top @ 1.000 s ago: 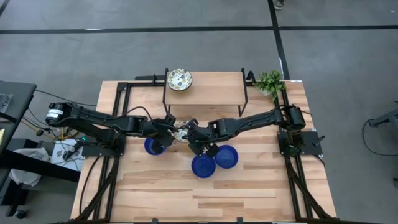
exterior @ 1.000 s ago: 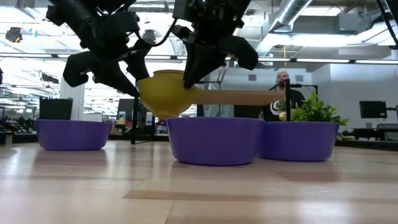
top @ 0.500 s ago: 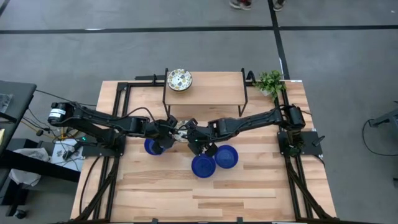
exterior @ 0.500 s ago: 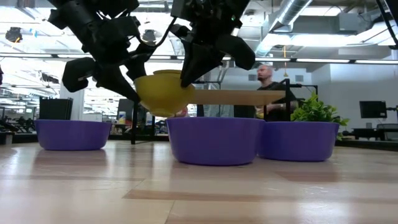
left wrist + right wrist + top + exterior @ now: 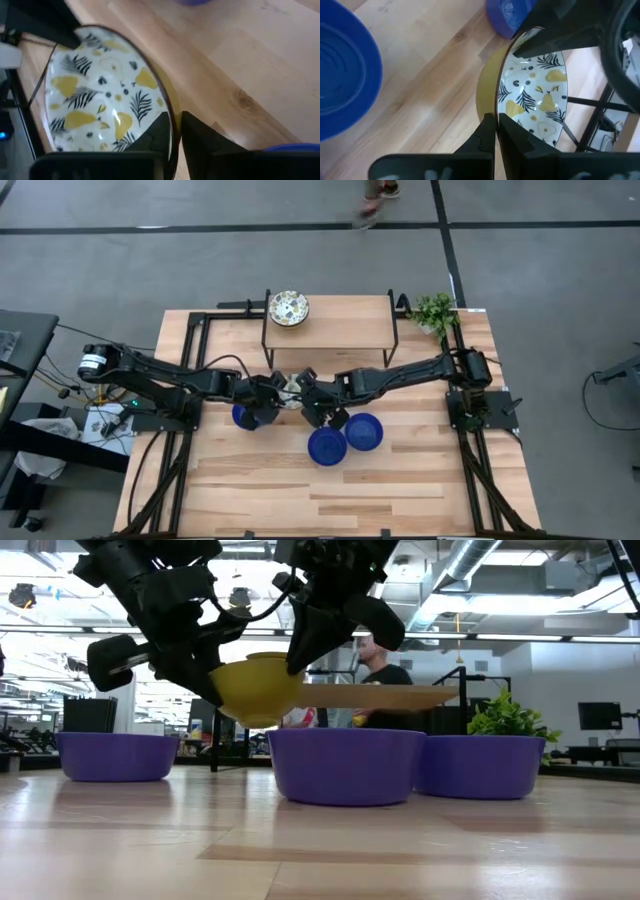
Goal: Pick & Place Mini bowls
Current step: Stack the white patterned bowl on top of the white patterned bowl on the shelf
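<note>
A small bowl with a yellow outside (image 5: 255, 690) hangs in the air between the two arms, above the middle of the table (image 5: 400, 480). Inside it is white with yellow pears and black leaves (image 5: 95, 107). From above, only a small bit of it (image 5: 291, 386) shows between the two claws.

Both claws pinch this bowl at the same time. The left claw (image 5: 172, 131) has one finger inside the rim and one outside, pressed onto the wall of the bowl. The right claw (image 5: 495, 125) grips the rim in the same way from the other side. In the level view the bowl is tipped a little and does not touch the table.

Three blue bowls sit on the table. One blue bowl (image 5: 246, 416) is right under the left claw. A second blue bowl (image 5: 327, 447) is toward the front of the table, and a third blue bowl (image 5: 364, 431) is touching or just beside it, on its right. Both are near the right claw. In the level view the held bowl hangs above and between the left blue bowl (image 5: 117, 756) and the middle one (image 5: 346, 766).

At the back of the table stands a little wooden shelf (image 5: 340, 325) on thin black legs. Another patterned bowl (image 5: 288, 308) sits on the left end of its top. A small green plant (image 5: 435, 311) stands at the back right corner of the table.

A person (image 5: 375, 665) shows in the room behind the table.
</note>
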